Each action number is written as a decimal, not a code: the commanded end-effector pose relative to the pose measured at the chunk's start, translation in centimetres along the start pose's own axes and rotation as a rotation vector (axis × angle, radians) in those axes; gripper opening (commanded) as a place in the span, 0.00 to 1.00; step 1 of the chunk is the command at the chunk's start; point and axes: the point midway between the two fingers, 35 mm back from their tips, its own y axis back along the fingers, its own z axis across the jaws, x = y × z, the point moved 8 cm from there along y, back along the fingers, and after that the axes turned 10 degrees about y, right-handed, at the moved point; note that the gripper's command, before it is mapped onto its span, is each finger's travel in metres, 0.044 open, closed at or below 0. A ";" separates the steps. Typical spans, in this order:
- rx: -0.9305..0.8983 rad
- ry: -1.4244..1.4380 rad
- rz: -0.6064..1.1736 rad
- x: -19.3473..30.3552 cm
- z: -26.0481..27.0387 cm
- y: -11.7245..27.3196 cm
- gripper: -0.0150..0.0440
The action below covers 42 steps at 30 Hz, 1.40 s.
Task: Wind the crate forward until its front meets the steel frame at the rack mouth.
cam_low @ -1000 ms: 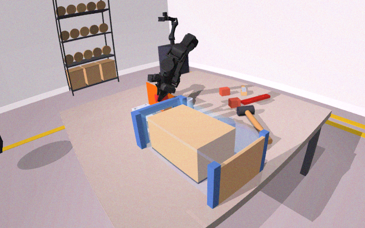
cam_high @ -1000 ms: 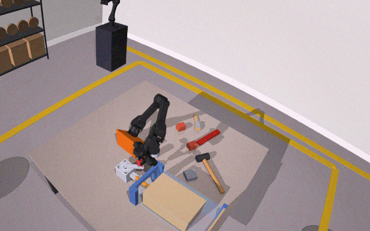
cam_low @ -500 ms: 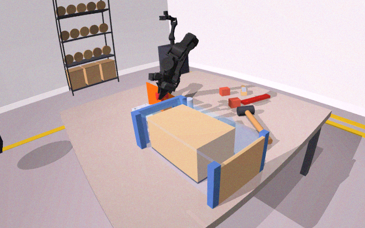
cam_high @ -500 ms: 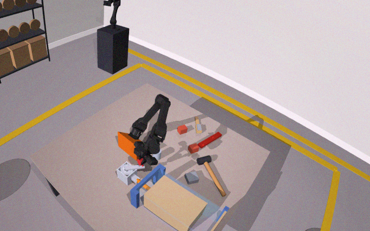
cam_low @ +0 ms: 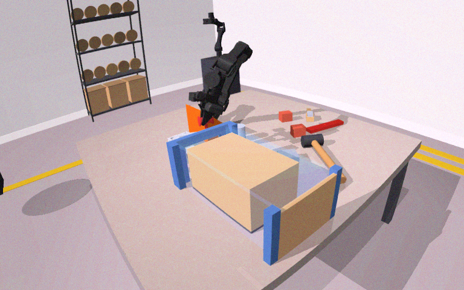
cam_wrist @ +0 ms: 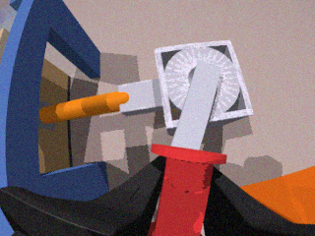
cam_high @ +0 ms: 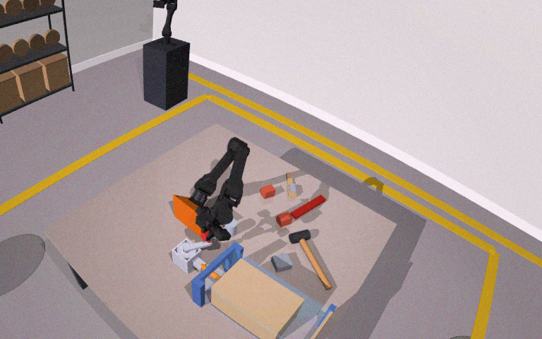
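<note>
The tan crate point(cam_high: 257, 296) point(cam_low: 241, 161) sits flat in the clear-panelled cubby, its front end close to the blue frame point(cam_high: 194, 289) point(cam_low: 179, 165) point(cam_wrist: 22, 98); whether they touch I cannot tell. The pale winch point(cam_high: 185, 253) point(cam_wrist: 241, 84) stands outside that frame, with an orange strap piece point(cam_high: 209, 271) point(cam_wrist: 84, 105) between them. The winch handle's grey arm point(cam_high: 196, 246) point(cam_wrist: 196, 108) lies across the top of the winch; its key end is hidden. My gripper point(cam_high: 212, 236) point(cam_low: 204, 122) point(cam_wrist: 183, 164) is shut on the handle's red grip, beside the winch.
An orange panel point(cam_high: 185, 214) point(cam_low: 193, 120) point(cam_wrist: 290, 192) stands beside my gripper. A pale cylinder point(cam_high: 231, 227) point(cam_low: 241, 130) is close to the frame. A mallet point(cam_high: 315, 264) point(cam_low: 324, 154), a grey block point(cam_high: 281, 262), red blocks point(cam_high: 267, 191) and a red bar point(cam_high: 308, 206) lie on the bench.
</note>
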 end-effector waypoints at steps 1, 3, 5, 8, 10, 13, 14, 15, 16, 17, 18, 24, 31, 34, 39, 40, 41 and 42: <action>0.029 -0.004 0.019 0.4 -1.3 -0.2 0.25; 0.030 -0.005 0.019 0.5 -1.6 -0.2 0.25; 0.030 -0.005 0.019 0.5 -1.8 -0.2 0.25; 0.030 -0.005 0.019 0.5 -2.2 -0.2 0.25; 0.030 -0.005 0.019 0.5 -2.4 -0.2 0.25; 0.031 -0.005 0.019 0.5 -2.9 -0.2 0.25; 0.031 -0.005 0.019 0.5 -3.0 -0.2 0.25; 0.031 -0.005 0.019 0.5 -3.1 -0.2 0.25; 0.031 -0.005 0.019 0.5 -3.2 -0.2 0.25; 0.031 -0.005 0.019 0.5 -3.4 -0.2 0.25; 0.031 -0.005 0.019 0.5 -3.5 -0.3 0.25; 0.032 -0.005 0.019 0.4 -4.3 -0.3 0.25; 0.032 -0.005 0.019 0.2 -5.2 -0.5 0.25; 0.033 -0.005 0.019 0.1 -5.5 -0.5 0.25; 0.033 -0.006 0.019 -0.1 -6.2 -0.7 0.25; 0.033 -0.006 0.019 -0.1 -6.3 -0.7 0.25; 0.033 -0.006 0.019 -0.1 -6.4 -0.7 0.25; 0.033 -0.006 0.018 -0.2 -6.5 -0.7 0.25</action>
